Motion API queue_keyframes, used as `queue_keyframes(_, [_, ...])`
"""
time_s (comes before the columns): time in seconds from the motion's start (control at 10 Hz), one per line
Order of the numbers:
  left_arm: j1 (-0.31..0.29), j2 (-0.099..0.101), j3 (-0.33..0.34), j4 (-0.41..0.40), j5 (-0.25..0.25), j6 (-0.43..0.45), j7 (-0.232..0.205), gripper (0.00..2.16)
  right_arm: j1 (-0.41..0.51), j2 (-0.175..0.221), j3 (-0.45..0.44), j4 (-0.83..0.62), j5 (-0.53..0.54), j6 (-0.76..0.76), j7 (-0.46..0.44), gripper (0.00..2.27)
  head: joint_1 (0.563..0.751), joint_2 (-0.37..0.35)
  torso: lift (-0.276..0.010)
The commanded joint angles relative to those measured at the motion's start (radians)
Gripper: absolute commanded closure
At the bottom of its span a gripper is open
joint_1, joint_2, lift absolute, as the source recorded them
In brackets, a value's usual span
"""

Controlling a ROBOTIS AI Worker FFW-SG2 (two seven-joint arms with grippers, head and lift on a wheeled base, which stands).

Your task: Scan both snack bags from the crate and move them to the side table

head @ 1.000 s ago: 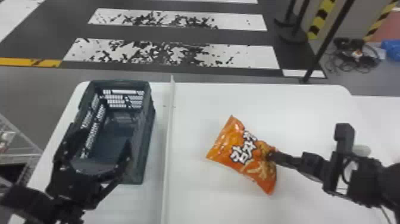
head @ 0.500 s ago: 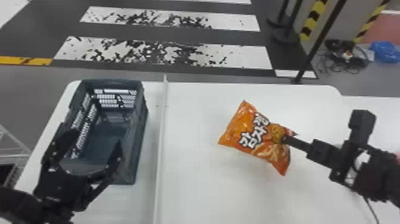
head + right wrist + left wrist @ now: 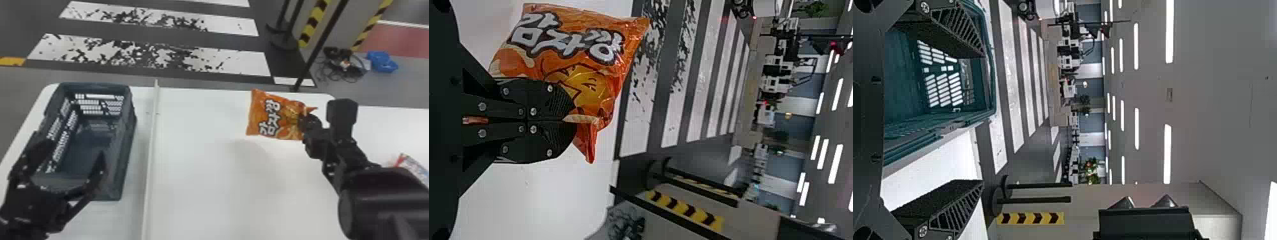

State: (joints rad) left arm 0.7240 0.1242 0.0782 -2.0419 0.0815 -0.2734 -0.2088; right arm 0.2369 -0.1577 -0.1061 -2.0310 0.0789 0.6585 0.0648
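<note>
My right gripper is shut on one end of the orange snack bag, held above the white table toward its far right part. In the right wrist view the gripper pinches the crinkled edge of the orange bag. My left gripper stands open over the near end of the dark crate, whose visible inside holds no bag. The left wrist view has the open gripper beside the teal-looking crate. Another snack bag, red and white, lies at the right edge, partly behind my right arm.
A thin raised white divider runs front to back between the crate and the middle of the white table. Beyond the far edge stand a black post and a tangle of cables on the floor.
My right arm has carried the orange bag to the right and farther back, turning it so that it points left. The left gripper has stayed open near the crate while the head view shifted slightly.
</note>
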Motion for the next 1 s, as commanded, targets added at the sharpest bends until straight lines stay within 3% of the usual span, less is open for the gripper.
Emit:
queue_keyframes(0.0, [0.0,0.0,0.0,0.002,0.006,0.0,0.0,0.1,0.035,0.0,0.097,0.029,0.217,-0.187,-0.051,2.25,0.695,-0.138,-0.075])
queue_keyframes(0.2, [-0.002,0.002,0.0,0.006,0.008,-0.003,0.0,0.1,0.05,-0.011,0.163,0.09,0.406,-0.291,-0.123,2.25,0.695,-0.104,-0.075])
queue_keyframes(0.4, [-0.006,0.002,0.0,0.014,0.014,-0.006,0.0,0.1,0.064,-0.051,0.269,0.202,0.684,-0.3,-0.255,2.25,0.695,-0.085,-0.075])
queue_keyframes(0.6, [-0.012,0.005,0.0,0.022,0.018,-0.009,0.0,0.1,0.088,-0.088,0.332,0.288,0.803,-0.291,-0.296,2.25,0.695,-0.072,-0.075])
queue_keyframes(0.7, [-0.015,0.005,0.0,0.026,0.02,-0.009,0.0,0.1,0.117,-0.103,0.353,0.29,0.812,-0.297,-0.301,2.25,0.695,-0.065,-0.075])
queue_keyframes(0.8, [-0.018,0.005,0.0,0.035,0.021,-0.006,0.0,0.1,0.154,-0.118,0.378,0.281,0.814,-0.306,-0.307,2.15,0.695,-0.06,-0.075])
queue_keyframes(0.9, [-0.021,0.006,0.0,0.042,0.023,-0.006,0.0,0.1,0.183,-0.137,0.401,0.268,0.814,-0.316,-0.322,1.75,0.695,-0.045,-0.075])
